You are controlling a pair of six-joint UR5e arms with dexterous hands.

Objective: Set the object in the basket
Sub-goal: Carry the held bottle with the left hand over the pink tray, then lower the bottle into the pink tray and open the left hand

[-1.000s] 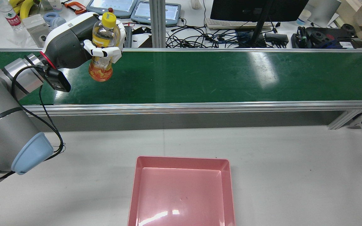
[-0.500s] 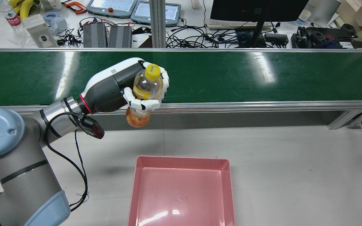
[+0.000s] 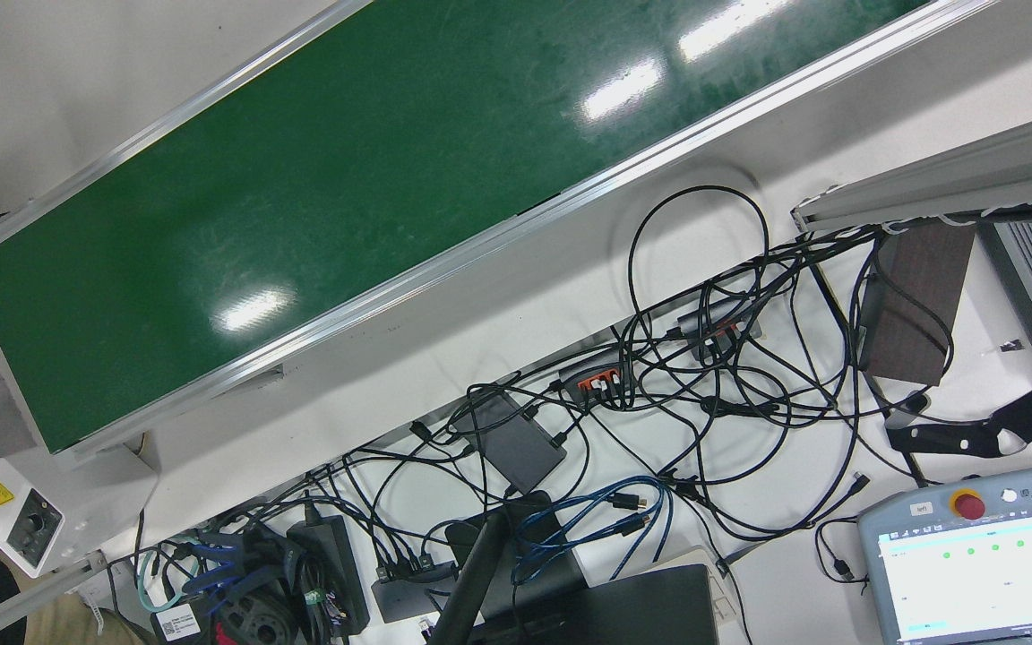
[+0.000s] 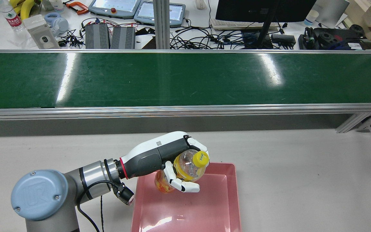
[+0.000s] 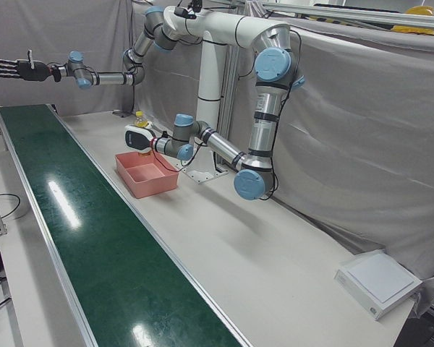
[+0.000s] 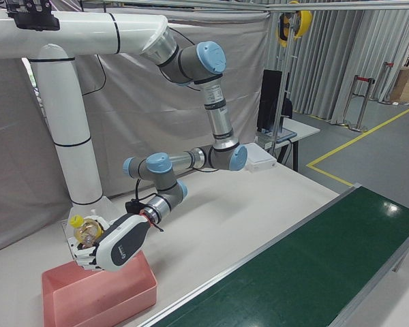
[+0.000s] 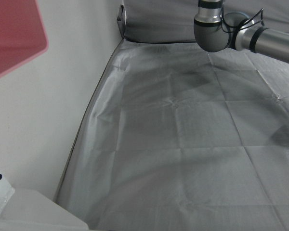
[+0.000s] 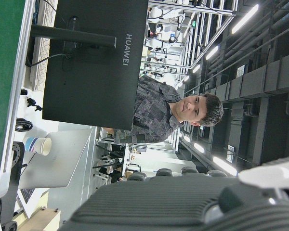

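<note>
My left hand (image 4: 159, 154) is shut on a clear bottle of orange drink with a yellow cap (image 4: 189, 168). It holds the bottle tilted, above the back left part of the pink basket (image 4: 232, 193). The right-front view shows the same hand (image 6: 119, 248) with the bottle (image 6: 84, 231) above the basket (image 6: 123, 300). The left-front view shows the hand (image 5: 137, 135) over the basket (image 5: 163, 181). My right hand (image 5: 13, 69) is raised high at the far end of the belt, fingers spread, holding nothing. A corner of the basket (image 7: 12, 33) shows in the left hand view.
The green conveyor belt (image 4: 185, 80) runs across the table beyond the basket, with a metal rail along its near edge. Cables, power bricks, tablets and a monitor (image 4: 262, 9) lie behind it. My left arm's elbow (image 4: 39, 193) sits low at the basket's left.
My left hand has carried the bottle from above the belt's far left, across the belt and its near rail, down and to the right to above the basket.
</note>
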